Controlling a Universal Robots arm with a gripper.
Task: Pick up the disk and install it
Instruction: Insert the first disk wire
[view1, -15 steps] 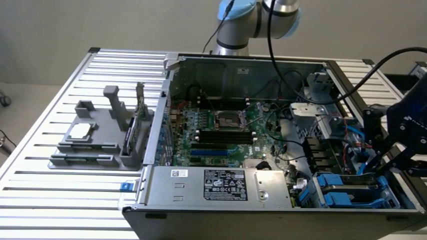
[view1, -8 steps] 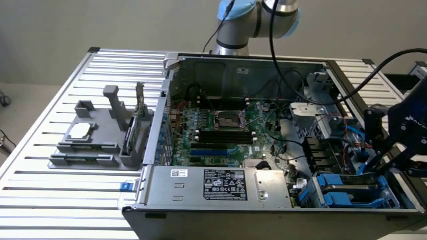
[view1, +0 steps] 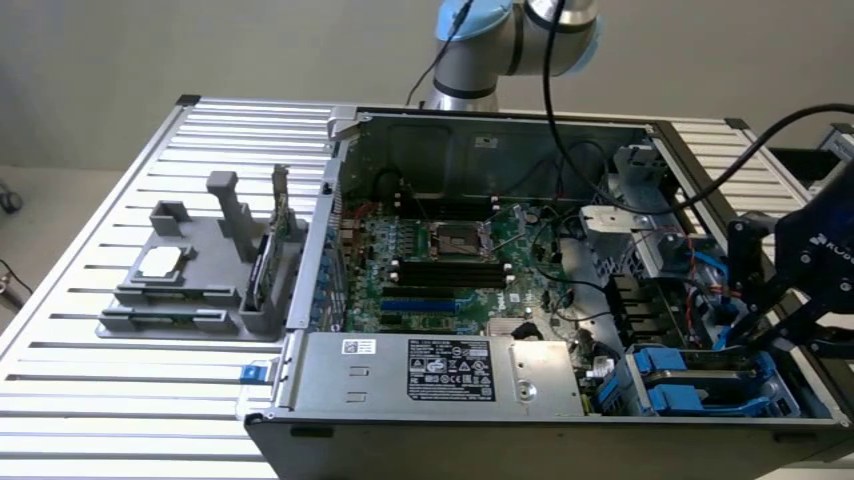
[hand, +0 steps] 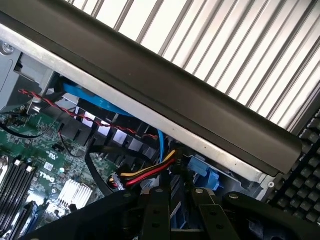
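Observation:
My black gripper (view1: 754, 335) reaches down into the open computer case (view1: 330, 215) at the exterior view's right, over the drive bays. In the wrist view its two fingers (hand: 160, 212) stand close together. Between them sits a thin blue-edged strip that I take for the disk (hand: 176, 214), seen edge-on. In the exterior view a blue and grey piece of the disk (view1: 721, 312) shows beside the gripper's near finger. The rest of the disk is hidden behind the gripper body.
Another blue-framed drive (view1: 687, 385) lies in the bay at the case's front right corner. Yellow, red and black cables (hand: 145, 172) and a blue cable (hand: 100, 102) run close to the fingers. The power-supply box (view1: 441, 370) lines the front. A grey fixture (view1: 187, 285) stands on the slatted table (view1: 80, 390).

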